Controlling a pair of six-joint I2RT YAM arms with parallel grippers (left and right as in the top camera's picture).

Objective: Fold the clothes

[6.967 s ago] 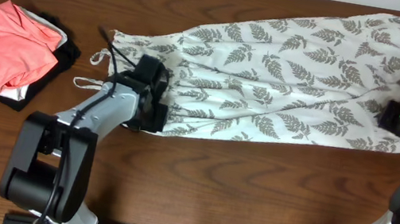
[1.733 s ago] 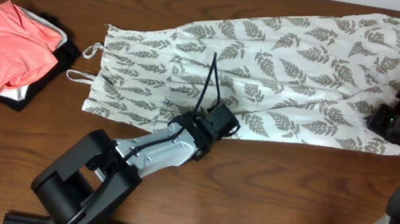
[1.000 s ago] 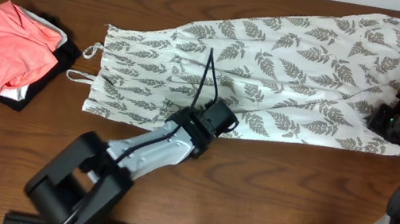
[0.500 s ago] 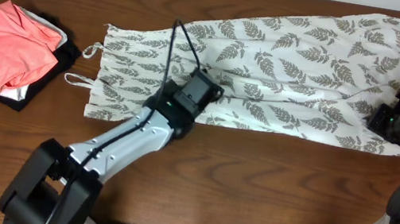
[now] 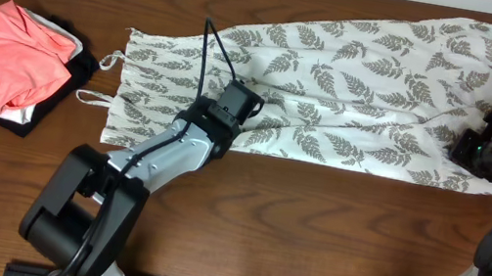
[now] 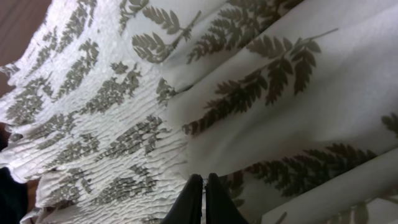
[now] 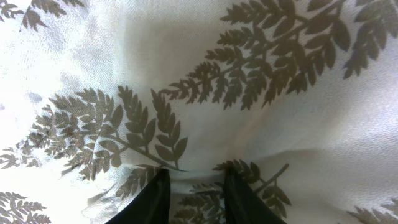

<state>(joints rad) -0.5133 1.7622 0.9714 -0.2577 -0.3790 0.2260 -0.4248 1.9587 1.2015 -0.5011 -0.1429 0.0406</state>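
Left gripper (image 5: 238, 103) now higher on one dress (image 5: 355, 76).

White fern-print dress (image 5: 334, 83) spread lengthwise across the table, unfolded, bodice end at left and wide skirt hem at upper right. Thin fabric, grey-green leaves all over, smocked at the bodice (image 6: 118, 149), rumpled into long creases. Spaghetti straps (image 5: 107, 62) trailing off the left edge.
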